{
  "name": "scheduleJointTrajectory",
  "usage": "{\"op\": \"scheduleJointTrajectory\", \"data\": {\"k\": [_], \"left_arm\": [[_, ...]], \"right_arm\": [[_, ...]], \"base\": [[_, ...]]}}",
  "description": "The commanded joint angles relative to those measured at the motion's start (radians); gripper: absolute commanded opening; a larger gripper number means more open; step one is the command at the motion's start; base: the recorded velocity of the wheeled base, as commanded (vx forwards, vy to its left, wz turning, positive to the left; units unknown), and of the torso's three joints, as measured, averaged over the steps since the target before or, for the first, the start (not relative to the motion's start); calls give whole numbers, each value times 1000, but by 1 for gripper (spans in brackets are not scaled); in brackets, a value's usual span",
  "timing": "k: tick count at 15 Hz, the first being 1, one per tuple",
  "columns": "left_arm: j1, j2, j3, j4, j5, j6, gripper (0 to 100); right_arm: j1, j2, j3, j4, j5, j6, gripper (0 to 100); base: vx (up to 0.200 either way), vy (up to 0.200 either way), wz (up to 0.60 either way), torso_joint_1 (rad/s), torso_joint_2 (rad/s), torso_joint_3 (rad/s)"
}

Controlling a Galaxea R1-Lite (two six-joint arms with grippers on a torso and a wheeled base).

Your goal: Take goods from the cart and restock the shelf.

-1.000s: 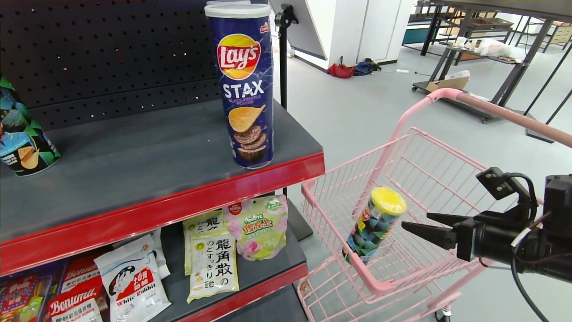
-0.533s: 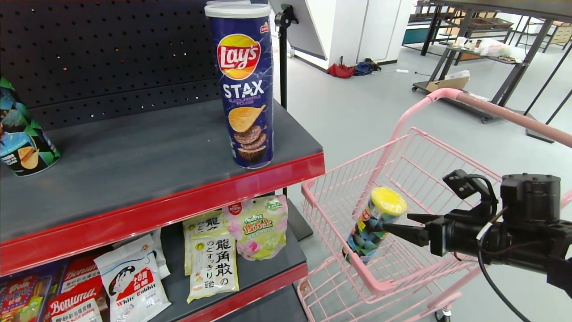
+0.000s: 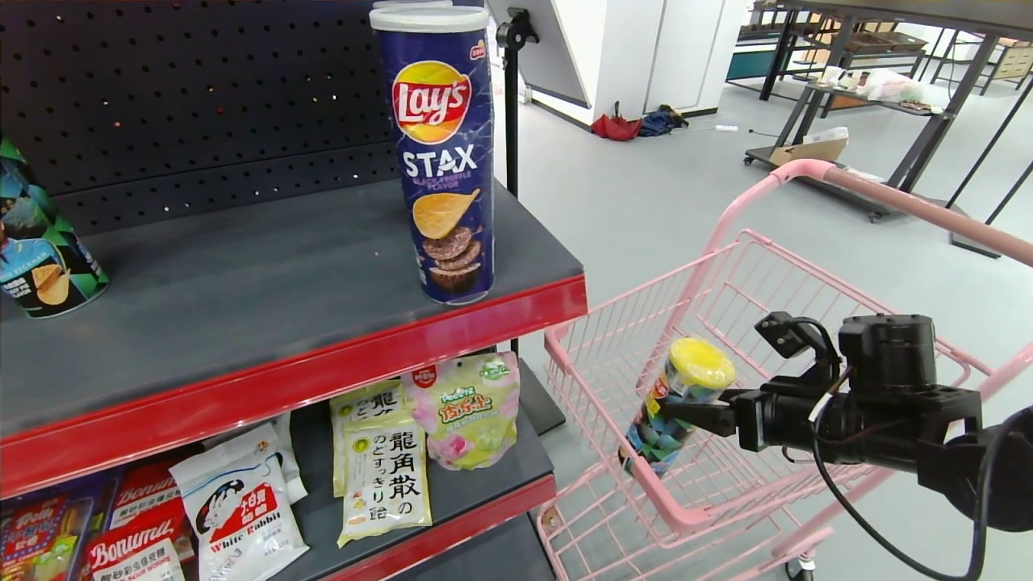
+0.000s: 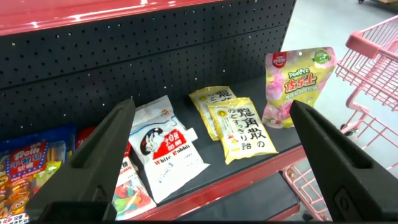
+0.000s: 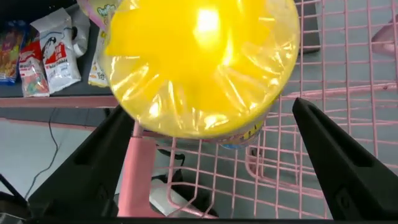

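Since the earlier frames, your right gripper (image 3: 678, 409) has advanced across the cart (image 3: 912, 208) toward the shelf side, and it has reached the yellow-lidded can (image 3: 686, 379).

Shelf (image 3: 266, 266): a grey upper board with a red front edge, backed by black pegboard, and a lower board beneath it.

Cart: a pink wire basket, standing just beside the shelf's right end.

Tall blue chip can (image 3: 444, 161): upright at the upper board's right front corner, close to the red edge.

Green-patterned can (image 3: 40, 250): upright at the upper board's left edge, well apart from the blue can.

Snack bags (image 3: 387, 468): lying in a row along the lower board. Your left gripper (image 4: 211, 106) faces them with its fingers spread wide and nothing between them.

Yellow-lidded can: inside the cart at the basket's shelf-side edge, tilted, with the lid uppermost.

Right gripper: level with the can just under its lid. The fingers stand wide, one on each side of the can. You cannot tell from these views whether either finger touches it.
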Motion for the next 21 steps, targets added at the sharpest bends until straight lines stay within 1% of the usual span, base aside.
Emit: {"op": "scheduleJointTrajectory", "data": {"k": [1,2,5,12,16,17,19,21], "left_arm": [[1,0,1,0,0,0,100],[1,0,-1,0,0,0,100],[0,0,-1,0,0,0,100],[0,0,1,0,0,0,100],[0,0,1,0,0,0,100],[1,0,1,0,0,0,100],[1,0,-1,0,0,0,100],[0,0,-1,-2,0,0,100]], "right_arm": [[13,46,-1,-35,1,4,100],[21,57,-1,-61,1,4,100],[45,80,-12,-74,3,7,100],[36,146,-88,-77,3,18,100],[45,161,-98,-83,3,26,100],[45,180,-96,-117,3,24,0],[52,219,-82,-202,1,26,0],[58,223,-68,-210,1,27,0]], "base": [[0,0,0,0,0,0],[0,0,0,0,0,0],[0,0,0,0,0,0],[0,0,0,0,0,0],[0,0,0,0,0,0],[0,0,0,0,0,0],[0,0,0,0,0,0],[0,0,0,0,0,0]]}}
